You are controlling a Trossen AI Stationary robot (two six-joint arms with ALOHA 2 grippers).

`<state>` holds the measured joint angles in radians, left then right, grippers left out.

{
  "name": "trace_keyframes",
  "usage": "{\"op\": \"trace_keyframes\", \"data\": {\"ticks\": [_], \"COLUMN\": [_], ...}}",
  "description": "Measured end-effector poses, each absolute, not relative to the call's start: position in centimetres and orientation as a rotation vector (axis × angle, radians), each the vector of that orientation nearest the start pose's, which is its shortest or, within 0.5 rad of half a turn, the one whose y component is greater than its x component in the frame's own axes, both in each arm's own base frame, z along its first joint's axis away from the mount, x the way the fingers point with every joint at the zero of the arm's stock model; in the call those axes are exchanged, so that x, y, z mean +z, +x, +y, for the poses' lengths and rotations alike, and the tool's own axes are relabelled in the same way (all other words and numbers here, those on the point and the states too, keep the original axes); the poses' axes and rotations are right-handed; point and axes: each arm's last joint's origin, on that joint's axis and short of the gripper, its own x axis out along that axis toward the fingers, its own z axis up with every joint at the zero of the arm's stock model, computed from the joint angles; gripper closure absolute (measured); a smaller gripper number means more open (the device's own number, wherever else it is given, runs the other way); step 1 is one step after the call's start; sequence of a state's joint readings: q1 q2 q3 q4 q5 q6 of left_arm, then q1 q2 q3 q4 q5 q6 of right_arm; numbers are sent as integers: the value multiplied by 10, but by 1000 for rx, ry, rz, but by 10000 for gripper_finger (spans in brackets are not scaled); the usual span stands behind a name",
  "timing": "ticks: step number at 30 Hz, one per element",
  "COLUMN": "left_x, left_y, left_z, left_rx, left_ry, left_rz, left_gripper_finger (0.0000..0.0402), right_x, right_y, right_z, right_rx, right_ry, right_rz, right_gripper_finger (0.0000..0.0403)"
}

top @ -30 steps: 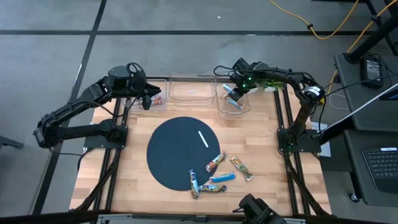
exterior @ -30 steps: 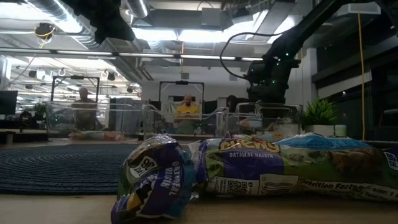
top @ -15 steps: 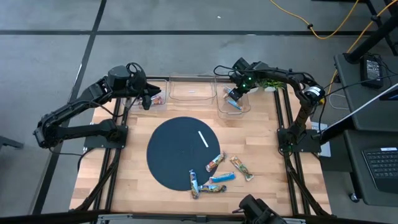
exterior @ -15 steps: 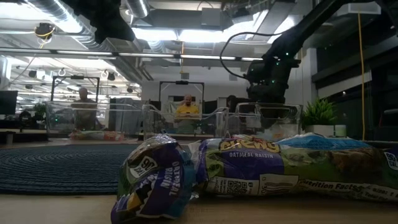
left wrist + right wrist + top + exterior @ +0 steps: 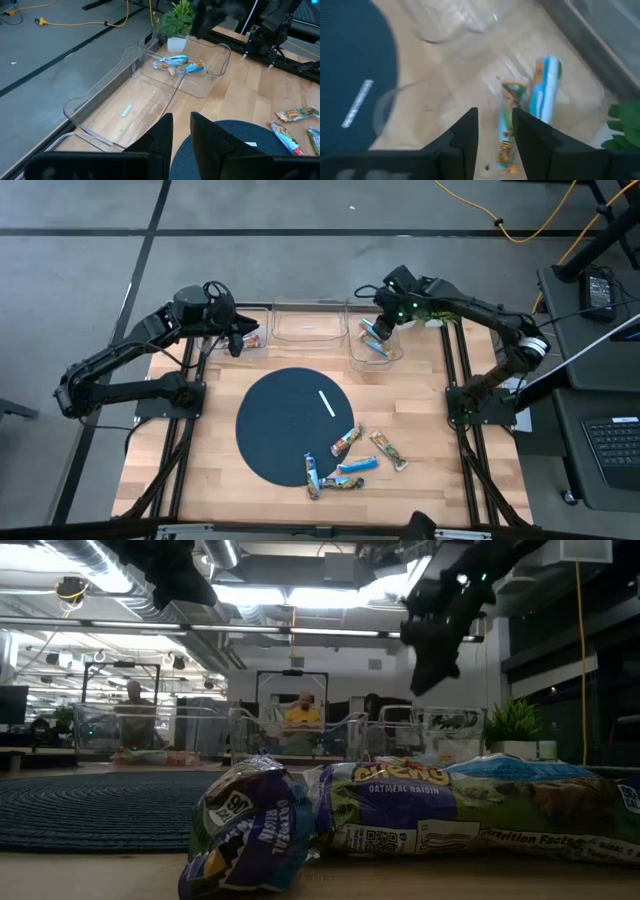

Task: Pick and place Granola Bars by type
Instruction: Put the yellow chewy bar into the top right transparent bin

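My right tool [image 5: 492,142] is hovering empty, narrowly parted, above the bin rim [image 5: 352,350]; two bars [image 5: 527,117] lying directly below. Left tool [image 5: 181,132] idling, slightly parted, empty.

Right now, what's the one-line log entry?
right end effector: open, empty, above right bin | left end effector: idle by left bin | five bars on table

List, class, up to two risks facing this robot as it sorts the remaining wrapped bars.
1. The loose foil-wrapped granola bars lie bunched and touching near the round dark mat, so a grasp might catch two types together.
2. The right gripper, empty above the clear plastic right bin, might clip its wall while leaving.
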<state>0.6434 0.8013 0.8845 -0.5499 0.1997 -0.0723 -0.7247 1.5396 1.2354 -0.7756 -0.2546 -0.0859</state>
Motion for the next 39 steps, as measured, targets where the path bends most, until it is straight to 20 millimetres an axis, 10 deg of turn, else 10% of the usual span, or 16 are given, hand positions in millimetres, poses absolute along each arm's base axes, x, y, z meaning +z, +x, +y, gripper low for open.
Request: {"op": "trace_keyframes", "data": {"ticks": [15, 39], "left_x": [327, 325], "left_y": [131, 130], "left_z": [91, 90], "left_rx": [447, 414], "left_ry": [-277, -207], "left_rz": [445, 486], "left_gripper_finger": [341, 341], "right_x": [321, 334], "right_y": [223, 212], "right_z": [-114, 17], "right_rx": [-176, 309], "right_ry": [266, 101], "right_rz": [936, 1071], "right_gripper_finger": [280, 280]}}
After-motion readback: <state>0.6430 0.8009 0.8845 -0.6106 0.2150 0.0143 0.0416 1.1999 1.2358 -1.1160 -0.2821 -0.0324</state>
